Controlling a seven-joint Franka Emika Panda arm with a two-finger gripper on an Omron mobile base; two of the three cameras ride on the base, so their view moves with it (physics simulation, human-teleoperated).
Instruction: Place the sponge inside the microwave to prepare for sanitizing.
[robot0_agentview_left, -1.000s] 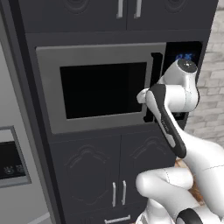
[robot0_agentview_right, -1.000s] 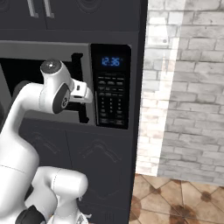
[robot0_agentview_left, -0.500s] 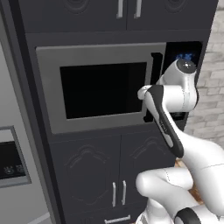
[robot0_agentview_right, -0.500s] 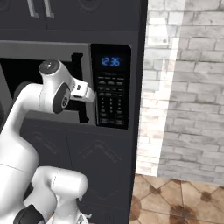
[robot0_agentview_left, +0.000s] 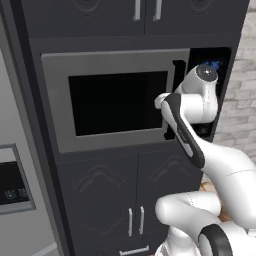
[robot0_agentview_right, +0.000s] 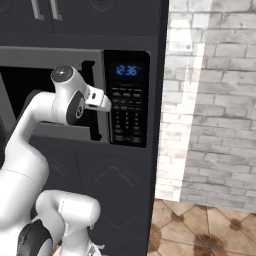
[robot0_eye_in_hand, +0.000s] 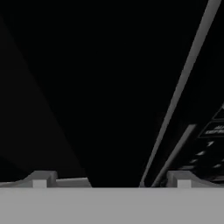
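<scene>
The microwave (robot0_agentview_left: 115, 100) is built into dark cabinetry, and its grey-framed door with a dark window faces me. Its black keypad panel (robot0_agentview_right: 127, 102) with blue digits lies to the right of the door. My white hand (robot0_agentview_right: 97, 99) sits at the door's right edge, by the dark vertical handle (robot0_agentview_left: 177, 75). In the hand view my gripper (robot0_eye_in_hand: 111, 180) is open. Its two fingertips (robot0_eye_in_hand: 40, 179) stand far apart with the dark door handle between them. They look at a dark surface crossed by a slanted grey strip (robot0_eye_in_hand: 183, 87). The sponge is out of view.
A tall grey appliance (robot0_agentview_left: 15, 125) with a small dark control panel (robot0_agentview_left: 12, 182) stands to the left. Dark cabinet doors (robot0_agentview_left: 135, 200) lie below the microwave and more above it. A brick wall (robot0_agentview_right: 215, 100) and tiled floor (robot0_agentview_right: 200, 225) lie to the right.
The arm's upper joint has risen very slightly. The hand stays at the door's right edge with the jaws wide.
</scene>
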